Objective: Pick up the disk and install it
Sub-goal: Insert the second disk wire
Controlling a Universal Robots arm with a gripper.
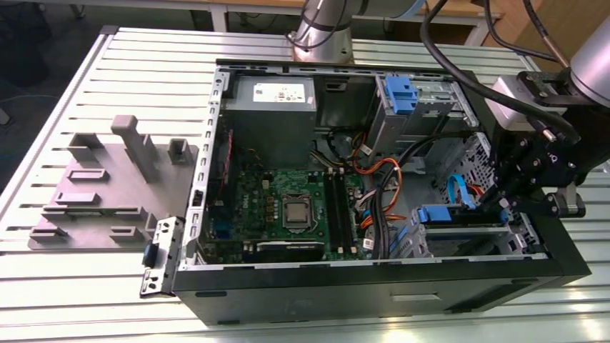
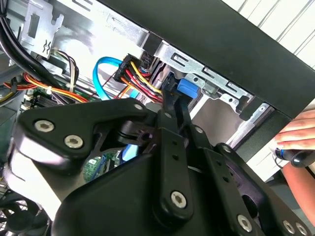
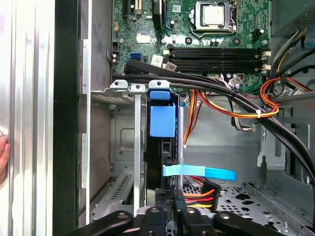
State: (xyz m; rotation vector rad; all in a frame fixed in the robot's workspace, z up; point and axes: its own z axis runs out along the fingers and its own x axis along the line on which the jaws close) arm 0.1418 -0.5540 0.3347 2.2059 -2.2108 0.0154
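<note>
The gripper [image 1: 510, 204] sits at the open computer case's [image 1: 381, 289] side on the exterior view's right, reaching down into the lower drive cage [image 1: 467, 239]. In the second wrist view its black linkage and two slim fingers [image 2: 170, 105] come together to a narrow point, with the tips against a blue tab of the disk [image 2: 187, 88]; whether they actually clamp that tab cannot be told from any view. In the first wrist view the gripper [image 3: 172, 204] appears as black finger bases, and directly ahead of it the disk [image 3: 161, 120] stands on edge in a slot of the metal cage [image 3: 135, 147], its blue carrier tab facing the camera and a second blue latch just beyond it at the cage rim. The disk thus appears seated in the bay rather than lifted clear of it. A light blue flat data cable [image 3: 199, 172] crosses just beside the fingers, and a bundle of red, yellow and orange power wires [image 3: 199, 194] lies next to it. Thick black cables [image 3: 206, 91] run across the case beyond the cage, and past them lies the green motherboard [image 3: 197, 29] with its memory slots and processor socket. In the exterior view, farther from the gripper, a second blue drive carrier [image 1: 401, 93] occupies the upper bay, the grey power supply [image 1: 270, 107] is beside it, and a grey fixture block [image 1: 105, 186] rests on the slatted table [image 1: 57, 286] well apart from the case. A person's hand [image 2: 300, 140] rests outside the case wall, near the gripper.
</note>
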